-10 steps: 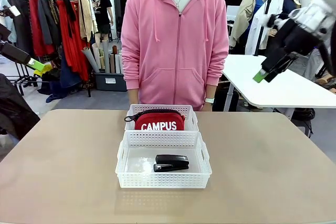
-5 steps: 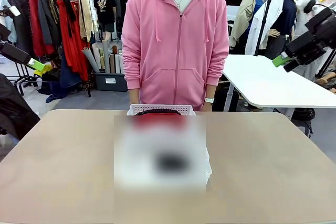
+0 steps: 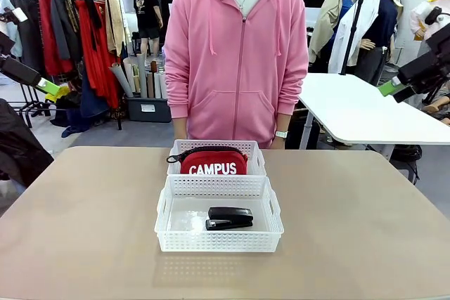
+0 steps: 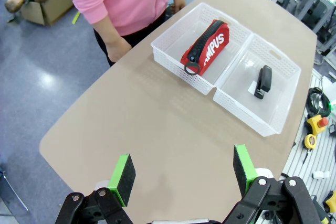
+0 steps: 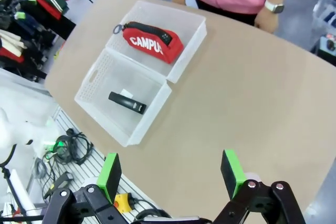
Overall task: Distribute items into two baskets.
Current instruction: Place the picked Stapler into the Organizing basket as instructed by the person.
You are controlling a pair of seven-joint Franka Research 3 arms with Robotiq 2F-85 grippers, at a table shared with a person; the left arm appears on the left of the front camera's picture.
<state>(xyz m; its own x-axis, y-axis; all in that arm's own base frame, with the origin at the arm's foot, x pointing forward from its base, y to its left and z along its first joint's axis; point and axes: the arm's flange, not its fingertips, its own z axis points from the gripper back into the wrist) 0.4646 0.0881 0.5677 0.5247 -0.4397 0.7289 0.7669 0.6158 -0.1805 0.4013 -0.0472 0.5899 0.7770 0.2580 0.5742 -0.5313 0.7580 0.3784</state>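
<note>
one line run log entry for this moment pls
pouch in far basket | stapler in near basket | both tools open, raised

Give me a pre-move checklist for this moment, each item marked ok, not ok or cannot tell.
1. Red pouch lies in the far basket: ok.
2. Black stapler lies in the near basket: ok.
3. Baskets sit end to end at mid table, upright: ok.
4. Left gripper open, holding nothing, high above the table: ok.
5. Right gripper open, holding nothing, high above the table: ok.
6. Person's hand at the far table edge, outside the baskets: ok.
</note>
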